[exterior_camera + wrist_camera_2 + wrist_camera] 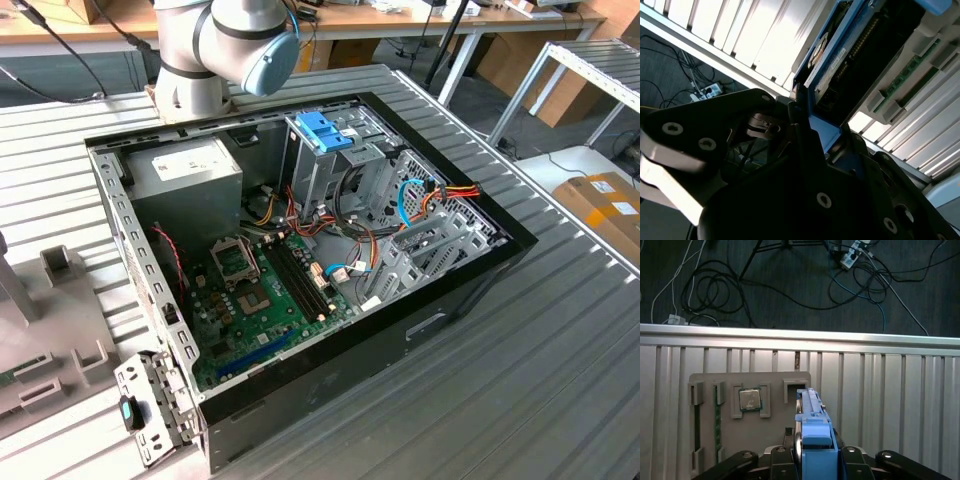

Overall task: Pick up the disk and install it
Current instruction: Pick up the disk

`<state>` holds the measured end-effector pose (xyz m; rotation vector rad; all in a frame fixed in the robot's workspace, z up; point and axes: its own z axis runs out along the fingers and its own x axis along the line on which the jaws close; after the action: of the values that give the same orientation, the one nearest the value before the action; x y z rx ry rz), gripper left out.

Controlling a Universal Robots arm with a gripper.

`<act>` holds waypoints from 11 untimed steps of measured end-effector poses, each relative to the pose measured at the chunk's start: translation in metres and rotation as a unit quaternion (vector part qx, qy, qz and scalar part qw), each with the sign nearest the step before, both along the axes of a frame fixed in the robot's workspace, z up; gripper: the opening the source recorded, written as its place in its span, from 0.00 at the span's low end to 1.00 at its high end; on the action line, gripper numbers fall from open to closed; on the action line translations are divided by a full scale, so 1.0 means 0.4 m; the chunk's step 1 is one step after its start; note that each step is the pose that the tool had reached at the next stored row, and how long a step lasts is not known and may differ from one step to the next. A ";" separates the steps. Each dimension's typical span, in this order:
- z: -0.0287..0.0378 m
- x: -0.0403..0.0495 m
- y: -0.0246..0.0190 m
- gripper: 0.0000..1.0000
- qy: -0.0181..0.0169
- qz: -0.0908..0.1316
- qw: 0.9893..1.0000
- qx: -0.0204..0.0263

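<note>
Jaws pinched on the disk (pixel 811 412), which sits edge-on between them, its light-blue carrier frame facing me in the first wrist view. In the second wrist view the disk (pixel 855 55) runs out from the grip with its dark underside and connector row exposed.

Position: the disk is held over the grey fixture tray (pixel 772 382), close to one edge of the ribbed tabletop (pixel 890 390), with floor and cables beyond. A processor chip (pixel 749 399) sits in the tray just beside it. I cannot tell whether the disk's far end is clear of the tray.

The open computer case (pixel 300 250) lies mid-tabletop, with a blue latch (pixel 325 130) on its drive cage.

Handling, my judgement: stiff, dense for its size, shock-sensitive. The plastic frame is smooth and may flex. Best hold is across the long frame rails, away from the connector end.
</note>
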<state>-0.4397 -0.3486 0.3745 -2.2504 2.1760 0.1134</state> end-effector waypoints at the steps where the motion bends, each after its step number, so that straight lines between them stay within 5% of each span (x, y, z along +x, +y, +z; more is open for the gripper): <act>1: 0.005 0.000 0.000 0.37 0.000 0.000 1.000 0.000; 11: 0.072 0.000 0.000 0.37 0.000 0.000 1.000 0.003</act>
<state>-0.4396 -0.3486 0.4035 -2.2475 2.1729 0.1195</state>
